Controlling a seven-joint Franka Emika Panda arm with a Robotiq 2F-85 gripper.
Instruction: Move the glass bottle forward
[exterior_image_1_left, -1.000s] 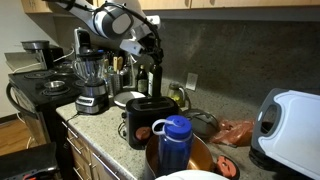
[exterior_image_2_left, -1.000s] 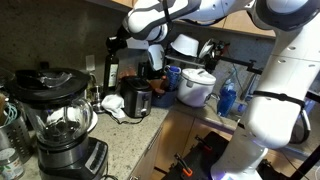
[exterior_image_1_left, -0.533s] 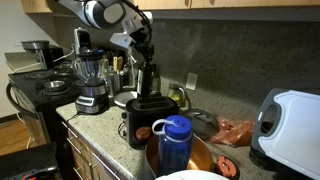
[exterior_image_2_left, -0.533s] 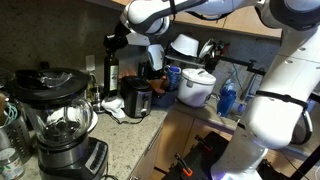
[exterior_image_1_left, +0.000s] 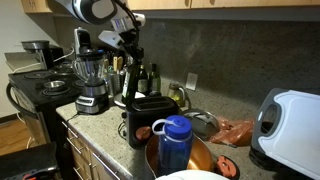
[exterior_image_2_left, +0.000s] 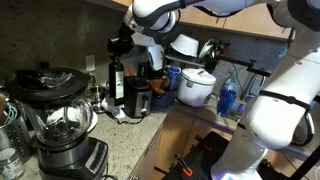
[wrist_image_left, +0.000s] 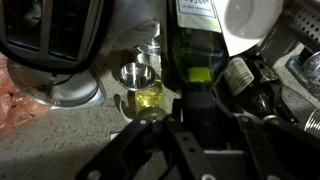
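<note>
Gripper (exterior_image_2_left: 121, 44) is clamped on the neck of the glass bottle (exterior_image_2_left: 116, 80), which hangs tilted in the air just beside the toaster (exterior_image_2_left: 137, 97), on the blender (exterior_image_2_left: 58, 118) side. Its base is clear of the tabletop (exterior_image_2_left: 128, 140). In the wrist view it's a tight slot, with small dark bottles (wrist_image_left: 255, 85) close on one side and the toaster on the other; in an exterior view, bare granite runs between toaster and blender out to the tabletop's front edge.

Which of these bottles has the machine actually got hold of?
The tall dark glass bottle with the pale label; the tool grips its neck. The blue plastic bottle stands apart, untouched.
</note>
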